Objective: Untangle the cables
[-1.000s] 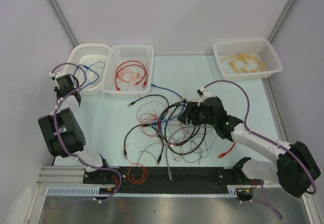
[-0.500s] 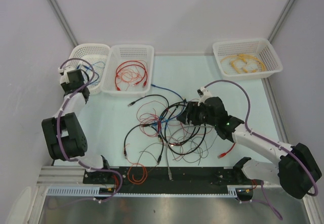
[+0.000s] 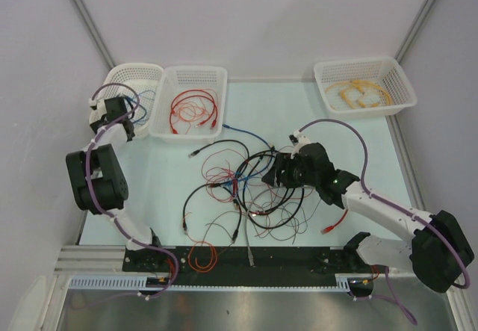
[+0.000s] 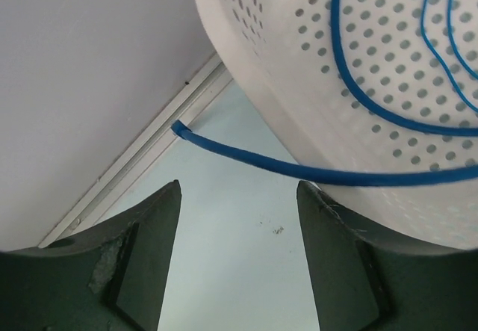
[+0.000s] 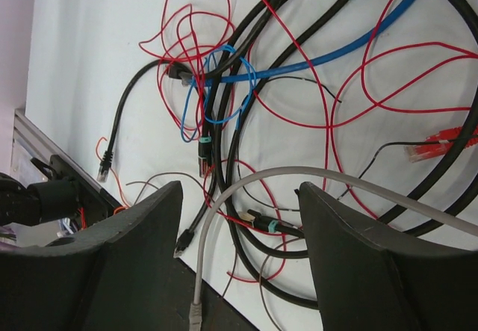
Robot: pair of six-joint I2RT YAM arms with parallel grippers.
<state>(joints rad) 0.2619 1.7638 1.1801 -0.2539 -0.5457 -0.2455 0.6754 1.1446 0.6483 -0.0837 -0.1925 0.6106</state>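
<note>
The cables (image 3: 246,185) lie as a loose tangle of black, blue, red and thin brown wires mid-table. My right gripper (image 3: 279,171) hangs over the tangle's right side, open. In the right wrist view a grey cable (image 5: 250,176) arcs across the gap between its fingers (image 5: 240,185), with black and red loops (image 5: 224,107) beyond; nothing is pinched. My left gripper (image 3: 122,120) is at the far left, by the leftmost basket. Its jaws (image 4: 237,185) stand open and empty. A blue cable (image 4: 246,156) hangs over that basket's wall (image 4: 299,84) just beyond the fingertips.
Three white baskets line the back edge: the left (image 3: 131,68) holds blue cable, the middle (image 3: 196,69) red cables, the right (image 3: 366,63) yellow ones. An orange cable coil (image 3: 200,255) lies at the front rail. A red plug (image 3: 328,228) lies beside the right arm.
My left gripper has opened and moved back and right, up against the leftmost basket. The right gripper has barely shifted over the tangle.
</note>
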